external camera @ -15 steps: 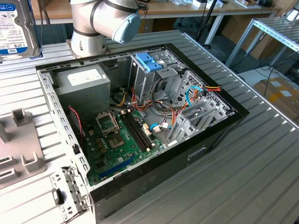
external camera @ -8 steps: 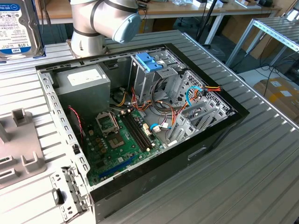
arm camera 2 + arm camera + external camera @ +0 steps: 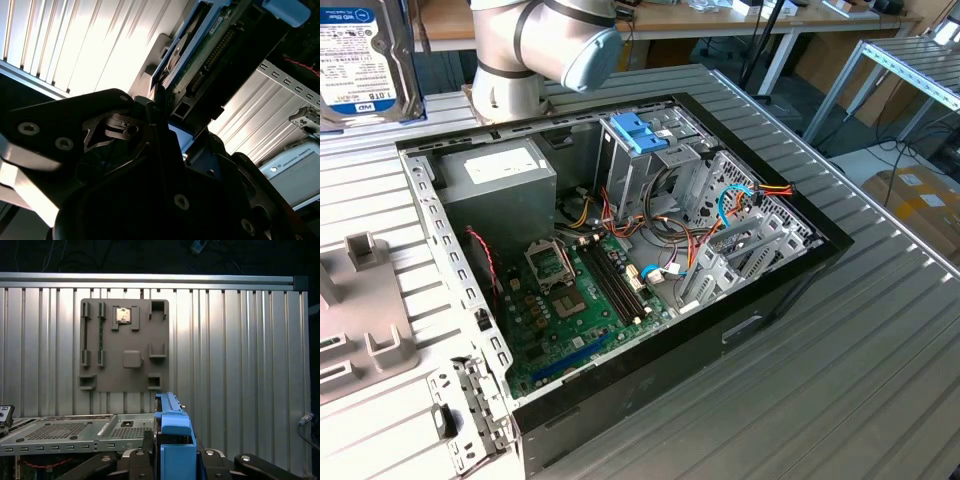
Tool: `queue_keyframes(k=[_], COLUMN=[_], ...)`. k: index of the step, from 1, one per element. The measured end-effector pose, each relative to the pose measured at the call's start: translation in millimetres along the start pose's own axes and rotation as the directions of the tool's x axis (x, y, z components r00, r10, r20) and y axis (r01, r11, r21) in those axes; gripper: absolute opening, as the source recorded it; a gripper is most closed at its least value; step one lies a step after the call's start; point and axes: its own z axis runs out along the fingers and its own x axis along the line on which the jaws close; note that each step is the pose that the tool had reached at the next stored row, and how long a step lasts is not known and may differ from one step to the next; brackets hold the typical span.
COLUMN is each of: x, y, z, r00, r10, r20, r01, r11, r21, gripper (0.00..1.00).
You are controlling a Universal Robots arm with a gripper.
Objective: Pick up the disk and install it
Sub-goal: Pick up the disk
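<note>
The gripper was closed on the disk, jaws pinching its broad faces. It held the disk in the air above the table's far corner at the exterior view's left, well apart from the open computer case. The grip sat near one end (much of the disk hung beyond it), so I judged it could tilt or slip. The drive cage stood hemmed between the case wall and loose cables, which could snag a rail. There was freer room over the table beside the case.
</note>
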Motion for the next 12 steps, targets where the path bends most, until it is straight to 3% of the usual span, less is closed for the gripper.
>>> queue_keyframes(k=[12], x=[-0.1], y=[-10.7], z=[-0.5], r00=[1.0000], r10=[0.000], r20=[0.0000], r01=[0.000], r11=[1.0000], r21=[0.0001], gripper=[0.37])
